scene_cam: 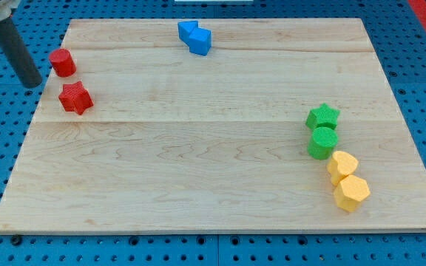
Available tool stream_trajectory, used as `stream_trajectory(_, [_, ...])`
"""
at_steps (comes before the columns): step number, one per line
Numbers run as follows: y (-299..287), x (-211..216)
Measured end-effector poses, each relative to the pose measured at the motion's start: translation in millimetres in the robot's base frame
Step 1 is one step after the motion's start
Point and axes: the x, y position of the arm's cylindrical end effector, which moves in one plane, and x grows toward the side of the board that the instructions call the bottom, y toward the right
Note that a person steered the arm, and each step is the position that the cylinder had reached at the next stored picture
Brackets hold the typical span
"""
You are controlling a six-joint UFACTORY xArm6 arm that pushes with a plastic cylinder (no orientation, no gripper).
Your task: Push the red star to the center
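Note:
The red star lies near the board's left edge, in the upper left of the view. A red cylinder stands just above it. My tip is at the end of the dark rod, just off the board's left edge, to the left of the red star and below-left of the red cylinder. It touches neither block.
A blue block pair sits at the top middle of the wooden board. At the right are a green star, a green cylinder and two yellow blocks, lined up in a rough column.

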Motion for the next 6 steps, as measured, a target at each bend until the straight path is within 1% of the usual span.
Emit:
stream_trajectory(1, [52,11])
stream_trajectory(2, [138,11])
stream_trajectory(3, [149,17])
stream_trajectory(4, [102,40])
stream_trajectory(5, [158,53])
stream_trajectory(6, [242,36])
